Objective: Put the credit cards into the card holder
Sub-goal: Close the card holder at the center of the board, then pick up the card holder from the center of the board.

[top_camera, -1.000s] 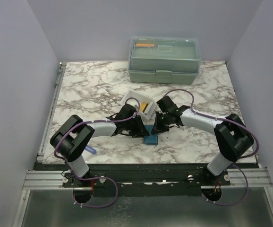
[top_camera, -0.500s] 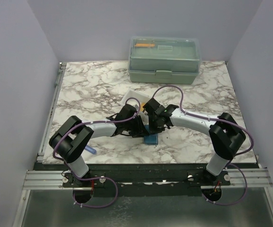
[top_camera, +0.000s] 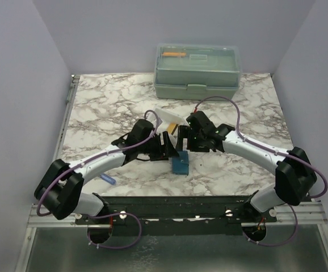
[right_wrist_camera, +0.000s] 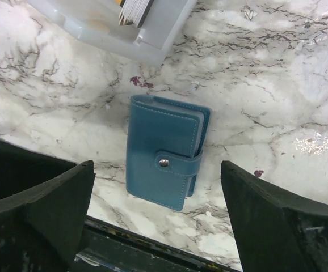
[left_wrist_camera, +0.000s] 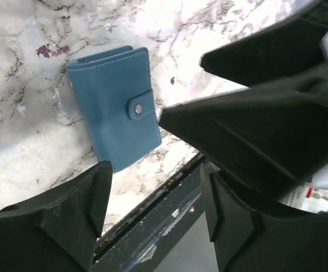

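Observation:
The card holder [top_camera: 180,165], a blue-teal wallet, lies folded shut and snapped on the marble near the front edge. It is in the left wrist view [left_wrist_camera: 116,107] and the right wrist view [right_wrist_camera: 167,150]. My left gripper [top_camera: 171,148] hangs just above and left of it, open and empty [left_wrist_camera: 155,207]. My right gripper [top_camera: 186,140] hangs behind it, open wide and empty [right_wrist_camera: 158,218]. A stack of credit cards [right_wrist_camera: 134,8] stands on edge in the white tray; only their edges show.
The white tray [right_wrist_camera: 96,25] [top_camera: 165,115] sits just behind the wallet, partly hidden by both wrists. A pale green lidded box [top_camera: 198,71] stands at the back. A small blue object [top_camera: 108,179] lies front left. The table's dark front rail [right_wrist_camera: 152,255] runs close below the wallet.
Both grippers have opened and drawn up and apart from the wallet, which now lies shut and free on the table. Both arms' elbows have swung outward.

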Tool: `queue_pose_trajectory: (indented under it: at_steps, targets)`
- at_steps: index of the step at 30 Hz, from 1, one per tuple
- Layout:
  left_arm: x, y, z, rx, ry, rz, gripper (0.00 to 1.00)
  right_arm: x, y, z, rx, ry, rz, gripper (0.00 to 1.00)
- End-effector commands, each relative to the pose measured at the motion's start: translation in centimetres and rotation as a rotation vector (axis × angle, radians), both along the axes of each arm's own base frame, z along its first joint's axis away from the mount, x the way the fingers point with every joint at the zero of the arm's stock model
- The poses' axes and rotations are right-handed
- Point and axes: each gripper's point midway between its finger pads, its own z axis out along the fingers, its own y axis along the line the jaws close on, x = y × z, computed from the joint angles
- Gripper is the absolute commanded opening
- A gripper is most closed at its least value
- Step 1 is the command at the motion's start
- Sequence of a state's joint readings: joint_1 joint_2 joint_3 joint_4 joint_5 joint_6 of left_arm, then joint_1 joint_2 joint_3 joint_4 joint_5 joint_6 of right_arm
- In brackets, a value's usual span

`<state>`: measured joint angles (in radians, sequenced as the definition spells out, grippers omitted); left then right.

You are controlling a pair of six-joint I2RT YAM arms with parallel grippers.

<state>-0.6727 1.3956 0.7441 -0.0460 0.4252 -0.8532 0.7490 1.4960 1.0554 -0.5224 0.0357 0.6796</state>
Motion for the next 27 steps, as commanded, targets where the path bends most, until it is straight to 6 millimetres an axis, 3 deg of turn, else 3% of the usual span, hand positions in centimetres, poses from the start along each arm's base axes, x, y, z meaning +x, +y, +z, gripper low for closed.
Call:
queue_pose_trajectory:
  at_steps: [1,9,13,17,21,24,27]
  targets:
    - [-0.8,2.1,1.9,0.010,-0.009,0.002,0.71,-0.9,-0.1,-2.1,-0.016,0.101,-0.083,0.99]
    - [1.7,7.8,5.9,0.116,-0.194,0.201,0.83,-1.5,2.2,-5.7,-0.075,0.175,-0.198,1.00]
    - [2.0,9.2,8.0,0.125,-0.276,0.246,0.86,-2.0,1.7,-8.3,-0.276,0.196,-0.228,1.00]
    - [1.9,9.6,8.2,0.135,-0.295,0.255,0.87,-2.5,0.2,-9.7,-0.470,0.184,-0.255,0.97]
    - [1.7,9.5,7.9,0.130,-0.283,0.246,0.87,-2.5,-0.2,-9.3,-0.477,0.165,-0.255,0.89]
    - [1.7,9.4,8.1,0.130,-0.288,0.238,0.88,-2.3,-0.6,-7.5,-0.426,0.121,-0.274,0.83]
    - [1.8,9.2,8.2,0.131,-0.293,0.230,0.88,-1.8,-1.8,-6.0,-0.385,0.097,-0.305,0.70]
